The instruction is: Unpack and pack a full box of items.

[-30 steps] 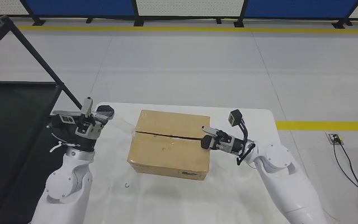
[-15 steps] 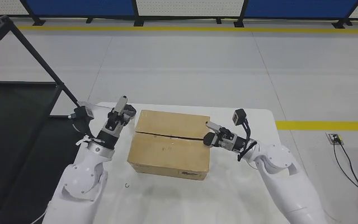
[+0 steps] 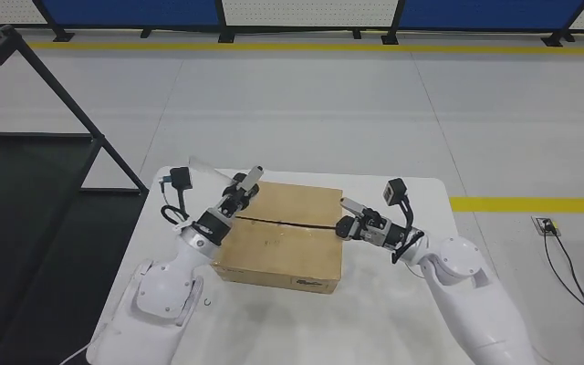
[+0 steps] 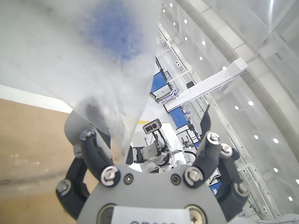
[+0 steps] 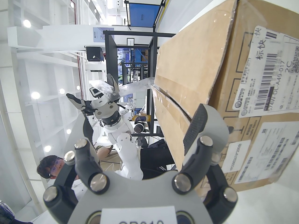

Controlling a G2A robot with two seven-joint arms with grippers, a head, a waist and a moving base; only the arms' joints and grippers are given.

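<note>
A closed cardboard box (image 3: 274, 239) with a slit top seam sits mid-table. It also appears in the right wrist view (image 5: 198, 59), with shipping labels on its end. My left gripper (image 3: 249, 182) hangs over the box's far-left corner, open wide. A long strip of clear tape (image 3: 208, 170) clings to one of its fingers (image 4: 93, 141) and trails up past the camera (image 4: 93, 47). My right gripper (image 3: 345, 225) is open at the box's right end, level with the seam. One of its fingers (image 5: 198, 122) lies against the box edge.
The white table (image 3: 392, 301) has bare room in front and to the right of the box. A small ring-like bit (image 3: 209, 302) lies near the front left. A black metal frame (image 3: 55, 100) stands beyond the table's left side.
My left arm swung from the table's left edge in toward the box's far-left corner, with the tape strip trailing from it. The right gripper slid slightly rightward at the box's right end.
</note>
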